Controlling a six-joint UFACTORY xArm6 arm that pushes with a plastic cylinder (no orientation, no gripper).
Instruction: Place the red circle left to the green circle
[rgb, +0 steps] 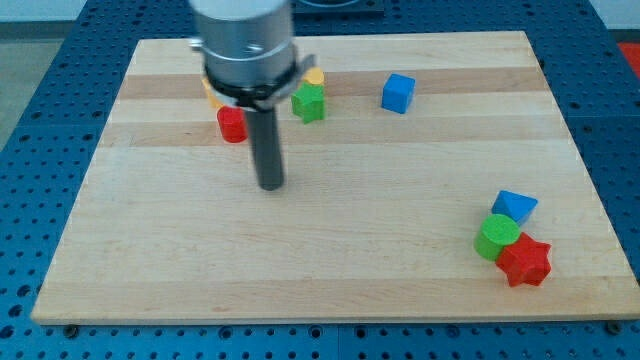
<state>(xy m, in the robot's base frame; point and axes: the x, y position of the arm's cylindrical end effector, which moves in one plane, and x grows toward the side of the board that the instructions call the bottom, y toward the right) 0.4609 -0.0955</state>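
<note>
Approach step: my tip (271, 186), bare, holding nothing, just below red circle (232, 125). Next: push it toward green circle (497, 237), lower right.

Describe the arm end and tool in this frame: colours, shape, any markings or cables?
The arm end is a wide, light grey metallic cylinder with a black ring at its base. A straight, dark grey round rod hangs from it, ending at my tip. No markings or cables are visible; the arm above is cut off by the view's top.
</note>
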